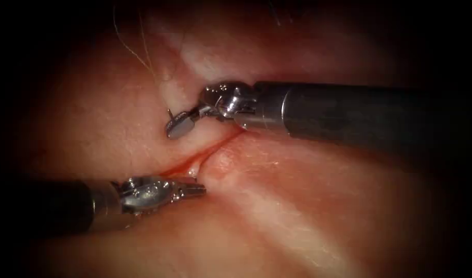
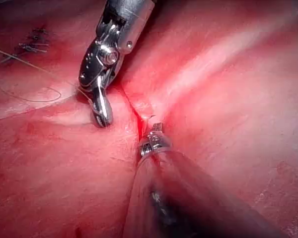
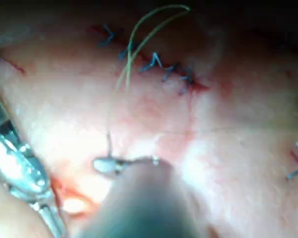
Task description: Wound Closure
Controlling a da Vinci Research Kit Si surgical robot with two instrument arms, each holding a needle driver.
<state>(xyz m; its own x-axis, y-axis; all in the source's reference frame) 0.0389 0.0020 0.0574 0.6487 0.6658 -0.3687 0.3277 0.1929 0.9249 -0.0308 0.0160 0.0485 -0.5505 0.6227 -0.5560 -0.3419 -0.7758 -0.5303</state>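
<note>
The tissue [image 1: 308, 206] has a cut [image 1: 205, 154] lined with red fluid. My right tool [image 1: 178, 126] comes in from the right, its jaws shut just left of the cut. A fine pale thread [image 1: 135, 51] runs up and away from its tip, so it looks shut on the thread [image 3: 109, 139], which arcs into a loop [image 3: 144, 25]. The same tool [image 2: 102, 111] presses near the cut's left edge. My left tool [image 1: 197, 189] lies low, jaws together, tips touching the cut's near end [image 2: 156, 130]. I cannot tell whether it pinches tissue.
Several dark blue stitches [image 3: 161, 67] close a farther stretch of the wound, also seen as knots [image 2: 32, 42]. Loose thread [image 2: 35, 99] lies on the tissue left of the cut. The left tool's wrist [image 3: 17, 173] sits close beside the right jaws.
</note>
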